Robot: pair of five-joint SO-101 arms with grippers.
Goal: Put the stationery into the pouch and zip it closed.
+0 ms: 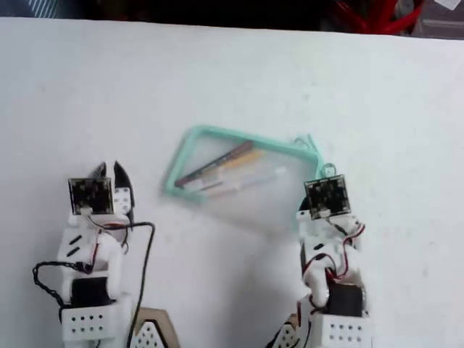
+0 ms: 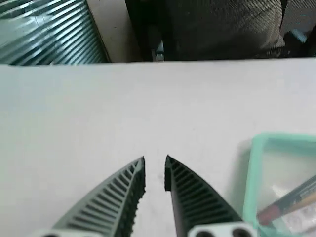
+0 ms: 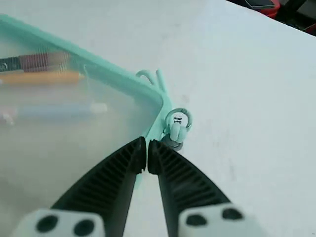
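Clear pouch [image 1: 217, 134] at centre frame, stationery [image 1: 221, 165] inside, an arm at either lower corner.

In the high view the right arm's camera block [image 1: 326, 196] covers its own fingers where they meet the pouch's right corner. In the right wrist view the right gripper [image 3: 147, 150] has its jaws almost together at the teal edge, just beside the zipper pull [image 3: 176, 128]; whether they pinch the seam cannot be made out. The pens blur behind the cloudy plastic. The left gripper [image 2: 154, 173], jaws narrowly apart and holding nothing, sits over the bare table [image 1: 232, 72] at lower left, near the pouch's left end. A dark cable [image 1: 141, 261] loops beside that arm.
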